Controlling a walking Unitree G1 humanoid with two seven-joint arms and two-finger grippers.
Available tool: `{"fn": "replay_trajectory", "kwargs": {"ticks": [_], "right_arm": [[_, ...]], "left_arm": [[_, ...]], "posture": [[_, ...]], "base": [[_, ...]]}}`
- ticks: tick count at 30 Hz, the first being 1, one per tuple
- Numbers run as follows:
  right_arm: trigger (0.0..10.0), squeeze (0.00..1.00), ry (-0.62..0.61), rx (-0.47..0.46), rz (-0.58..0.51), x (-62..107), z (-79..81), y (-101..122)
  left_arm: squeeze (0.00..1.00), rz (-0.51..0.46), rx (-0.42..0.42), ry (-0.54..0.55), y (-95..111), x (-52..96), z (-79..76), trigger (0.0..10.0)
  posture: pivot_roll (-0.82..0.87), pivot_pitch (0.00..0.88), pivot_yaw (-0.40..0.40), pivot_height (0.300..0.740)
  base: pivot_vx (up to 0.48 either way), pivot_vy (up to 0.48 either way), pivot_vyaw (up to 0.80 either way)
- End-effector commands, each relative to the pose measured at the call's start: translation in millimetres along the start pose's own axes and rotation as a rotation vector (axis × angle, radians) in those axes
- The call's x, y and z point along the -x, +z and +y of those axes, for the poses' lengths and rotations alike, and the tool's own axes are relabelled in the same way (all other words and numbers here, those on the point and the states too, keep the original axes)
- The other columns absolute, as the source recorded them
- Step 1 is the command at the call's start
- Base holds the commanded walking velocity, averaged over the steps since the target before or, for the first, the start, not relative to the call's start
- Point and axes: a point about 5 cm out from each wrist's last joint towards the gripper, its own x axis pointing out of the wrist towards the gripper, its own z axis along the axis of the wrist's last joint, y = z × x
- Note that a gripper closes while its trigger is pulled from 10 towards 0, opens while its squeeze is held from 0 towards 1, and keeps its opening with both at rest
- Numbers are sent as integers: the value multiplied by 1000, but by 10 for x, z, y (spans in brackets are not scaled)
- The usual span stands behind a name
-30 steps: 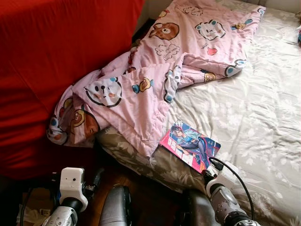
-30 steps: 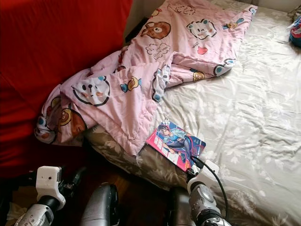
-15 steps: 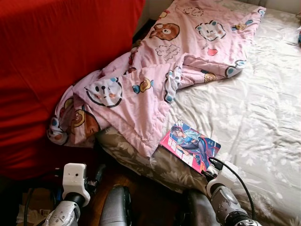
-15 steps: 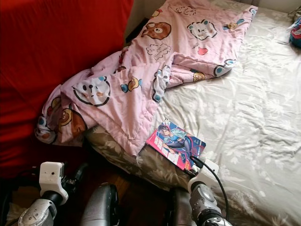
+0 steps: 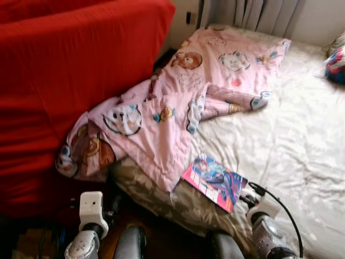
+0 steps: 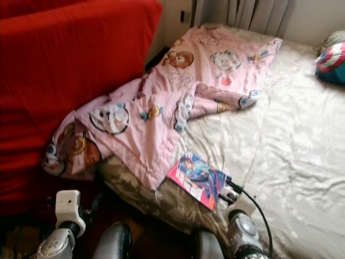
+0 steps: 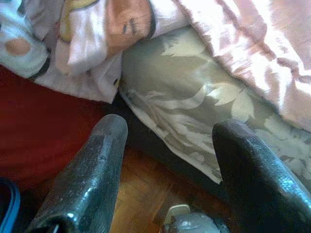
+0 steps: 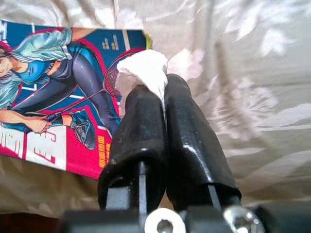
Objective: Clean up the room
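A colourful magazine with a drawn figure on its cover lies near the bed's front edge. My right gripper hovers just over its near corner, shut on a small white crumpled wad, maybe tissue. Its wrist shows low by the magazine. A pink cartoon blanket lies rumpled across the bed and hangs off its left corner. My left gripper is open, low beside the bed's edge over the wooden floor, with nothing between its fingers.
A big red covered piece of furniture stands against the bed's left side. The floral bedsheet spreads to the right. A round red, white and blue cushion lies at the far right. Curtains hang behind the bed.
The camera has tilted up and the picture is blurred, so the curtains and cushion now show. Both arms stay low at the front. The magazine and blanket have not moved.
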Motion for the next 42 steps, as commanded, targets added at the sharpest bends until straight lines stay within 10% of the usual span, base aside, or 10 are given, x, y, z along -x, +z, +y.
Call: {"fn": "replay_trajectory", "kwargs": {"ticks": [1, 3, 4, 22, 42], "right_arm": [[0, 0, 3, 66, 28, 56, -106, -110], [275, 0, -2, 73, 40, 69, -129, -142], [10000, 0, -10, 76, 59, 89, -170, -186], [10000, 0, 4, 207, 200, 179, -222, -451], [10000, 0, 69, 315, 348, 388, -169, -904]], "left_arm": [[0, 70, -8, 29, -183, -21, -18, 10000], [0, 84, -9, 35, -212, -29, -24, 10000], [0, 120, -3, 45, -276, -41, -45, 10000], [0, 337, 19, 55, -681, 76, -148, 10000], [0, 426, -2, 109, -818, 213, 136, 10000]], "posture": [[22, 0, -86, 615], [19, 0, -90, 615], [9, 0, -103, 615], [-38, 0, -113, 615], [41, 0, -133, 720]], "base": [[0, 0, 0], [0, 0, 0], [0, 0, 0], [0, 0, 0], [0, 0, 0]]}}
